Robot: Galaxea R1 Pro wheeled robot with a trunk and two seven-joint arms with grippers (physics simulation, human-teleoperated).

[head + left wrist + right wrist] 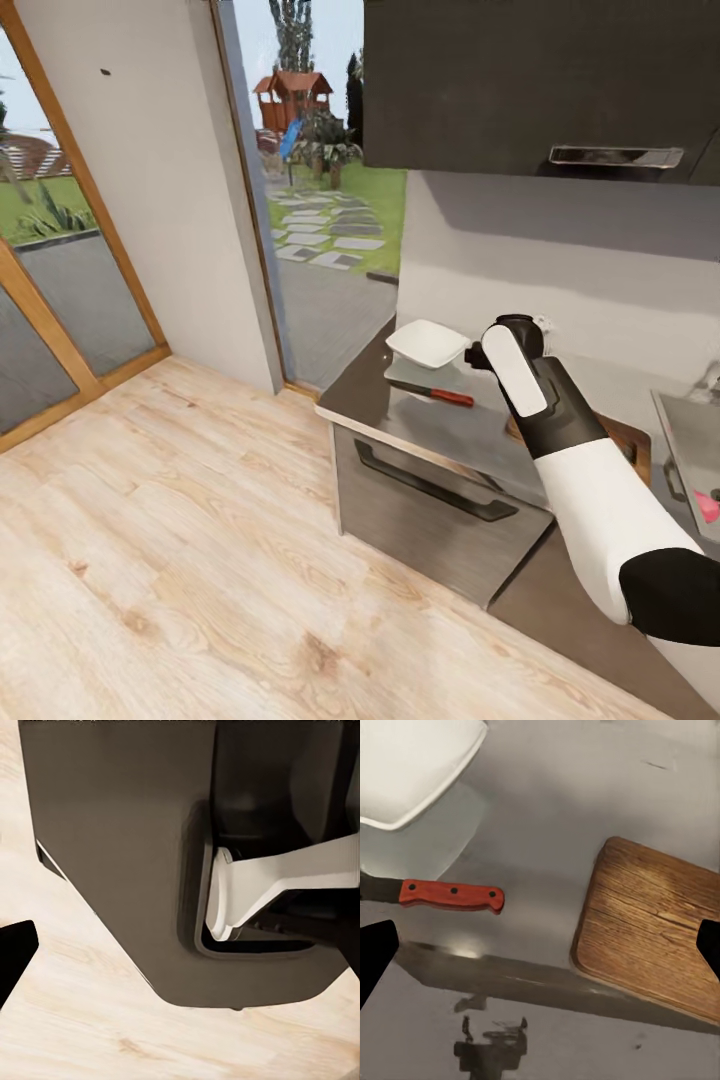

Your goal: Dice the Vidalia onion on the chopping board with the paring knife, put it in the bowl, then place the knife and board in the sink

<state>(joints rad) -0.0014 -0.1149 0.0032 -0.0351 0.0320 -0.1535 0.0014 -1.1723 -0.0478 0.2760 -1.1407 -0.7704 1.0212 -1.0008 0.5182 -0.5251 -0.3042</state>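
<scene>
In the head view, a glass door [60, 260] with a wooden frame is being shown at the far left, with a pale wood floor [200, 560] spreading below it. Further right, the countertop [470, 425] is seen as a glossy grey surface over a dark cabinet front with a long handle [430, 485]. The bowl [428, 343] is resting on the countertop near its left end, and the paring knife [433, 393] is lying just in front of the bowl, apart from it, with its red handle pointing right. The right arm [560, 440] is being held over the countertop, covering most of the chopping board [630, 443], of which a brown strip is showing beside the forearm. At the right edge, the sink [690, 450] is partly seen, with something reddish-pink [707, 506] in it; whether this is the onion cannot be told.

In the right wrist view, the bowl [412, 765], the paring knife [451, 896] and the chopping board [656, 934] are being looked down on, the knife and board lying well apart on the grey surface. The right gripper [540, 956] is spread wide, with 2 dark fingertips [375, 956] at opposite edges and nothing between them.

In the left wrist view, a dark part of the robot's body [135, 847] is being shown over the floor. 1 dark fingertip [13, 949] is visible; whether the left gripper is spread or pressed together cannot be told.
</scene>
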